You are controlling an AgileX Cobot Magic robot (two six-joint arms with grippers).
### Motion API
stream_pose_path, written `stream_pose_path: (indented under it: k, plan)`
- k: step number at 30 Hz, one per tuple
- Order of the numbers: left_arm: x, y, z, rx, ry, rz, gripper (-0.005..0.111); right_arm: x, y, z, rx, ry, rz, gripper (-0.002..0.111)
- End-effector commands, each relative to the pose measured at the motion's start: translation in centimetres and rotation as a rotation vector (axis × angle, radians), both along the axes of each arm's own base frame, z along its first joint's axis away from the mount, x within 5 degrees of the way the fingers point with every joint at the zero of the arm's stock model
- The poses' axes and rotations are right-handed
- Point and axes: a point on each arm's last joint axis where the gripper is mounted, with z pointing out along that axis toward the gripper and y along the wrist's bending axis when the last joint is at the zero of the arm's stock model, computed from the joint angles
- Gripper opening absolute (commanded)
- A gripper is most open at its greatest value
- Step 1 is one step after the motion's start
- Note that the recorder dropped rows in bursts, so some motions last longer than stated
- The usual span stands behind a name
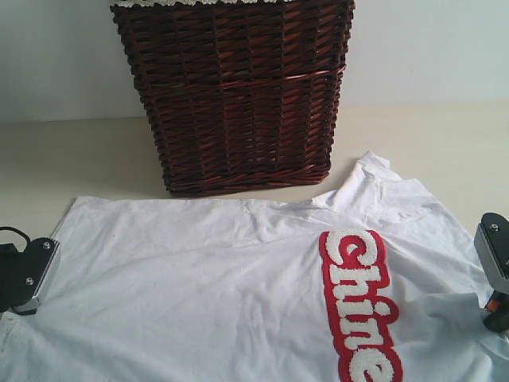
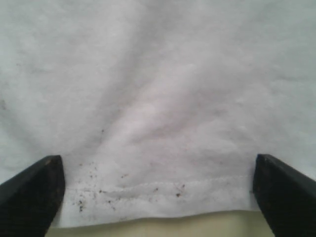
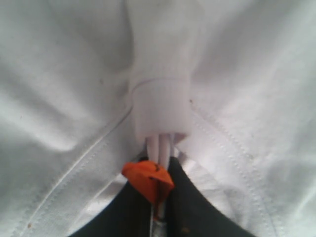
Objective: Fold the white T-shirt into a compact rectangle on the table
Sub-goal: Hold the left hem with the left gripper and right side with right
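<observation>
The white T-shirt (image 1: pixel 199 270) lies spread on the table (image 1: pixel 71 151), its red band with fuzzy white lettering (image 1: pixel 359 306) toward the right. My left gripper (image 1: pixel 30 277) sits at the shirt's left edge. In the left wrist view this gripper (image 2: pixel 158 173) is open wide, its dark fingertips (image 2: pixel 37 190) on either side of the stitched, speckled hem (image 2: pixel 153 197), with nothing pinched. My right gripper (image 1: pixel 495 306) is at the shirt's right edge. In the right wrist view it (image 3: pixel 160 170) is shut on a bunched fold of shirt cloth (image 3: pixel 160 111), with an orange scrap (image 3: pixel 148 177) at its tips.
A tall dark brown wicker basket (image 1: pixel 235 95) with white trim stands at the back centre, right behind the shirt's far edge. One sleeve (image 1: pixel 374 171) points toward the back right. Bare table shows to the left and right of the basket.
</observation>
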Motion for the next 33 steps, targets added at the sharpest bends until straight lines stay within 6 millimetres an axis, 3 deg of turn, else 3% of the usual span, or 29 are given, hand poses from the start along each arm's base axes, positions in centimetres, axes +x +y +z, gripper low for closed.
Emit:
stream_pose_path:
  k: [1, 33]
  plan:
    - [-0.07, -0.04, -0.19, -0.005, 0.013, 0.011, 0.105, -0.42, -0.51, -1.47, -0.047, 0.024, 0.033, 0.0]
    - [0.18, -0.02, -0.21, -0.003, -0.013, 0.021, 0.105, -0.42, -0.51, -1.47, -0.047, 0.024, 0.033, 0.0]
